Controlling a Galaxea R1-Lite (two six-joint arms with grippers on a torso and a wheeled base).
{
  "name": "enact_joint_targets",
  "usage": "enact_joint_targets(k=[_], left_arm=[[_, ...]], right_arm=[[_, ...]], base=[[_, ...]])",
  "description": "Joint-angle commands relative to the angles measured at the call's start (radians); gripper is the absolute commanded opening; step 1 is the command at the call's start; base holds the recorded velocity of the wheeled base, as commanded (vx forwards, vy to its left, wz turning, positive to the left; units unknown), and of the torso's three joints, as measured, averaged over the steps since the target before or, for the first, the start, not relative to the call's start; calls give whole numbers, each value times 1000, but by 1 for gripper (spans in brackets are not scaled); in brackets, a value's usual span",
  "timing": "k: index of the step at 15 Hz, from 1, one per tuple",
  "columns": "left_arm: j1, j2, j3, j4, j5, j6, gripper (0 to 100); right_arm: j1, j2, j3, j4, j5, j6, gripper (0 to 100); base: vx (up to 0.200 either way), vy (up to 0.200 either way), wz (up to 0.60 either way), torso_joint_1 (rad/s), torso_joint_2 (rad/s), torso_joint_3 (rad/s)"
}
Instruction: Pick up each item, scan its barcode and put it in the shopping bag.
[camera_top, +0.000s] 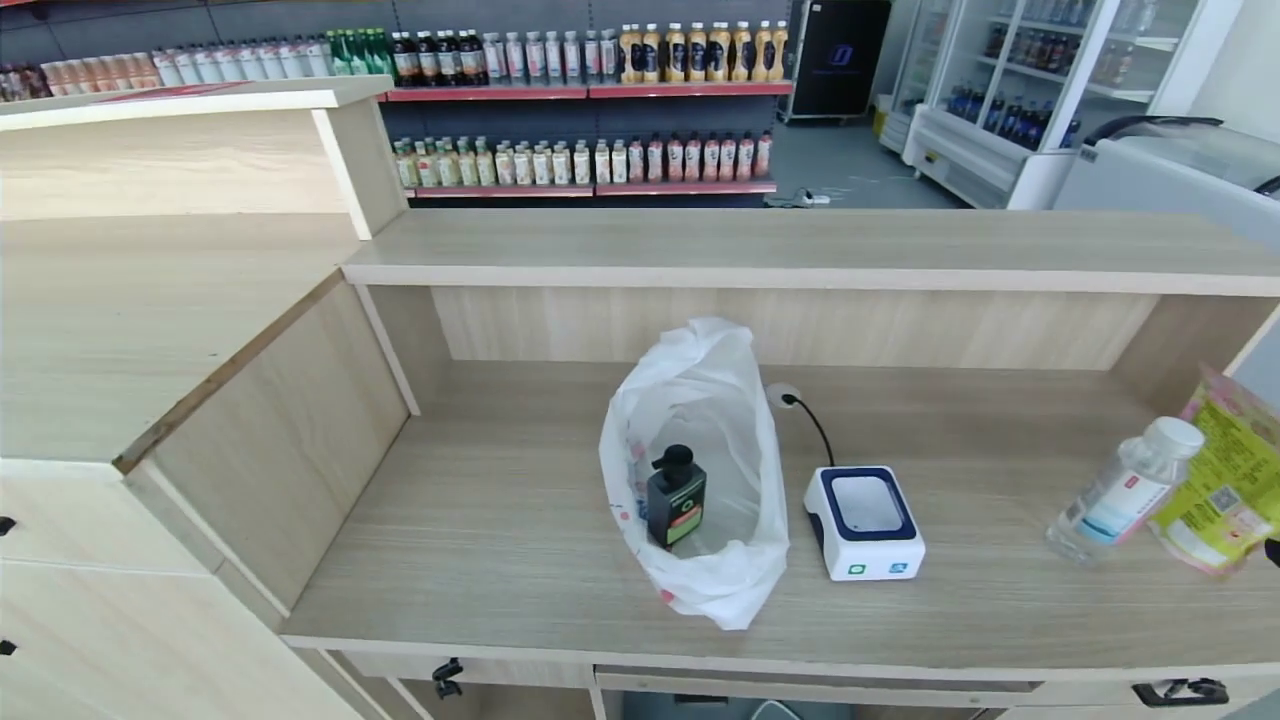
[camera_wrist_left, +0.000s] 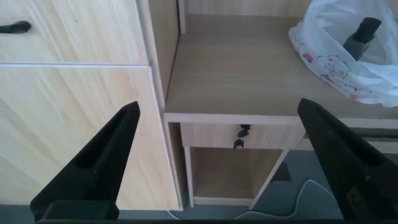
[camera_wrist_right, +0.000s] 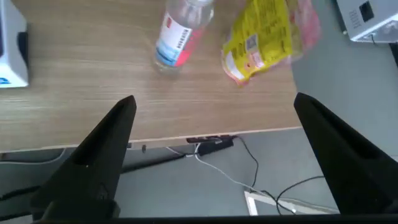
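Scanning stage, judged from the layout: one item bagged, two to go. The shopping bag (camera_top: 690, 385) stands open mid-worktop (camera_top: 480, 540) with a dark pump bottle (camera_top: 676, 497) upright inside. The scanner (camera_top: 864, 522) sits just beside the bag on the robot's right, window up, its cable running toward the back wall. Two items wait at the worktop's far right end: a clear bottle (camera_top: 1125, 490) with a white cap, and a yellow-green pouch (camera_top: 1222, 478) close against it. I cannot tell whether they touch, or whether the bottle stands true or tilted.

The right end effector (camera_wrist_right: 214, 98) is released, fingers spread wide, grasping nothing. It hovers off the worktop's front edge, facing the bottle and pouch. The left end effector (camera_wrist_left: 217, 104) is likewise released and empty, low by the worktop's front near the drawers.

Judgement: the step in hand is the right arm's pick of the next item. The bottle is the better target, being nearer the scanner and firmer.

To do it well:
- Close across the bottle's body, below the cap.
- Keep the fingers off the label so the barcode can face the scanner window.
- Come in from the scanner side so the pouch is not nudged at the worktop's end.
- Grip squarely, since a smooth round body will likely slip or roll.

The barcode's position is not readable from here.
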Motion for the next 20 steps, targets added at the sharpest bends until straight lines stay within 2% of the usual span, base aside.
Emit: enact_joint_targets(k=[1, 4, 5, 6, 7, 8, 12, 16, 20], left_arm=[[0, 1, 0, 0, 0, 0, 100], [0, 1, 0, 0, 0, 0, 100], [0, 1, 0, 0, 0, 0, 100], [0, 1, 0, 0, 0, 0, 100], [0, 1, 0, 0, 0, 0, 100], [0, 1, 0, 0, 0, 0, 100], [0, 1, 0, 0, 0, 0, 100], [0, 1, 0, 0, 0, 0, 100], [0, 1, 0, 0, 0, 0, 100]], right_arm=[[-59, 134, 5, -73, -4, 28, 100], [-49, 295, 5, -243, 32, 105, 100], [-33, 341, 4, -294, 105, 113, 100], [-20, 420, 2, -375, 274, 113, 100], [10, 464, -2, -419, 363, 111, 100], [54, 505, -8, -459, 409, 106, 100], [145, 637, -35, -522, 409, 60, 100], [142, 688, -19, -554, 411, -55, 100], [134, 755, -44, -640, 411, -68, 100]], base=[[0, 0, 0, 0, 0, 0], [0, 0, 0, 0, 0, 0], [0, 0, 0, 0, 0, 0], [0, 0, 0, 0, 0, 0], [0, 0, 0, 0, 0, 0], [0, 0, 0, 0, 0, 0], [0, 0, 0, 0, 0, 0], [0, 0, 0, 0, 0, 0], [0, 0, 0, 0, 0, 0]])
